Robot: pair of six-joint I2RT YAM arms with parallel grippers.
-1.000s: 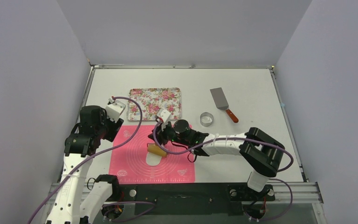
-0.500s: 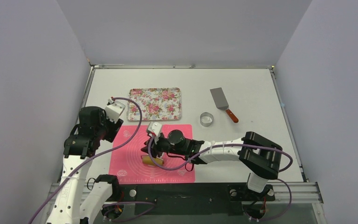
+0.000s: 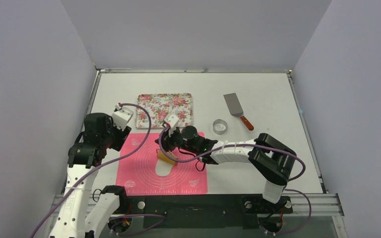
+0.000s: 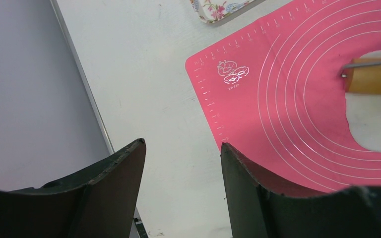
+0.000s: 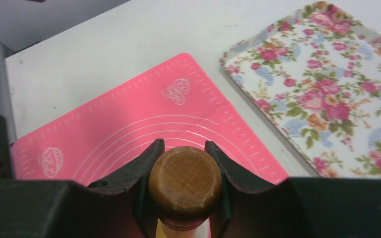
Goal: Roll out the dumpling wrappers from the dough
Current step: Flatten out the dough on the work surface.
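Right gripper (image 5: 183, 148) clamps rolling pin (image 5: 185, 182) on dough (image 3: 163, 168) far end; left gripper (image 4: 181, 144) open, apart.

Bare surface (image 3: 129, 84) lies open along the frame's top; tray (image 3: 164, 110), ring cutter (image 3: 220, 126) and spatula (image 3: 233, 104) block mid-frame; the right pincer (image 5: 184, 148) with rolling pin (image 5: 185, 181) occupies the pink mat (image 3: 139, 173).
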